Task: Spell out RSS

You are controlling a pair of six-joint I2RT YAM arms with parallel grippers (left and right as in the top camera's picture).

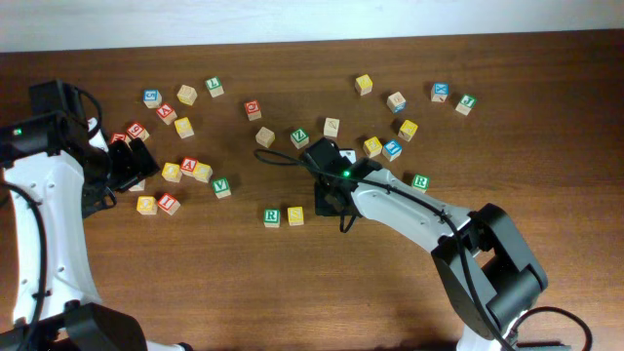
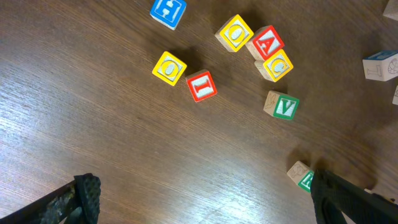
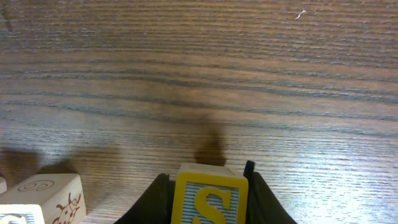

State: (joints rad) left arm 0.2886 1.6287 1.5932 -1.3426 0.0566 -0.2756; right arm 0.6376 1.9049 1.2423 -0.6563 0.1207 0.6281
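RSS cubes [image 1: 274, 216]: one green R cube [image 1: 270, 216] and one yellow S cube [image 1: 295, 215] sit together on the desk [image 1: 292, 292]. The right tool [image 3: 209, 190] grips a second S cube [image 3: 206, 205]; the left tool [image 2: 205, 199] gapes.

Lower half of S cube [image 3: 210, 199] off-frame

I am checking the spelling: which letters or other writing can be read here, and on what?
"S": held yellow cube, in right gripper.
"R": centre green cube.
"S": centre yellow cube, beside it.
"A": upper red cube.
"I": lower red cube.
"V": left green cube.
Some other cubes have readable letters too; the rest: too small or unclear.
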